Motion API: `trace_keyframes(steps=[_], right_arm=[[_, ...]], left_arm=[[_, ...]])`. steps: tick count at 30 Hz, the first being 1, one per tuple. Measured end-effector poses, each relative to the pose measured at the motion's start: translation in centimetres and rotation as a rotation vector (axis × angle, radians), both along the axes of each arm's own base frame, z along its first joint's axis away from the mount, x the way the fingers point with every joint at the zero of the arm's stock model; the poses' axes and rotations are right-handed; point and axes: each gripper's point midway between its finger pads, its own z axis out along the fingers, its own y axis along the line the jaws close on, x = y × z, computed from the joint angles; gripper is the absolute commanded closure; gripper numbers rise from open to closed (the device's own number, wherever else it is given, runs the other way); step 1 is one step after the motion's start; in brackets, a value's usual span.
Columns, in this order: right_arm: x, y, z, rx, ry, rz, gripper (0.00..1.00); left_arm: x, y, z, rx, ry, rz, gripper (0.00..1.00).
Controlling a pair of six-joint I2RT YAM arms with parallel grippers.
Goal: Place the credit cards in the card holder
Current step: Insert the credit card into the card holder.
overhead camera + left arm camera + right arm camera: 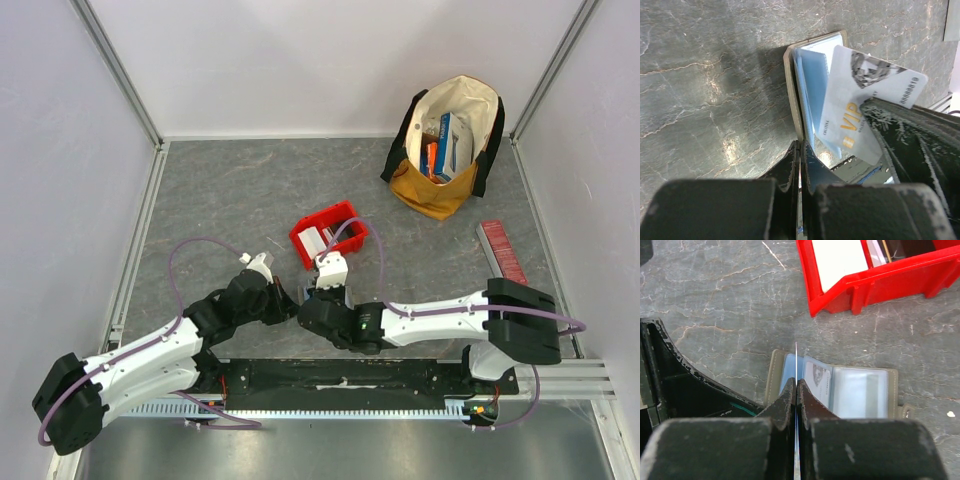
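Note:
The grey-olive card holder lies open on the table, its clear sleeves facing up. One pocket holds a card with a portrait. My left gripper is shut on the holder's left edge. My right gripper is shut on a white VIP credit card, which it holds upright over the blue sleeves. That card shows only as a thin edge in the right wrist view. From above, both grippers meet just in front of the red bin.
The red plastic bin stands just beyond the holder, with more white cards inside. A tan and cream bag holding colourful boxes sits at the back right. A long red ribbed box lies by the right wall.

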Motion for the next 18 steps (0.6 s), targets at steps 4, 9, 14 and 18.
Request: trace_keyframes(steps=[4, 9, 14, 18], right_arm=[[0.1, -0.9, 0.8, 0.004, -0.01, -0.017, 1.0], [0.2, -2.7, 2.0, 0.016, -0.022, -0.035, 1.0], [1.2, -4.0, 1.9, 0.019, -0.008, -0.066, 1.0], [1.4, -5.3, 0.1, -0.007, 0.03, -0.08, 1.0]], left_arm=[[0.1, 0.1, 0.0, 0.003, -0.002, 0.004, 0.98], [0.1, 0.2, -0.2, 0.01, -0.002, 0.011, 0.98], [0.0, 0.4, -0.7, 0.023, 0.006, 0.014, 0.98], [0.0, 0.5, -0.9, 0.031, 0.012, 0.016, 0.98]])
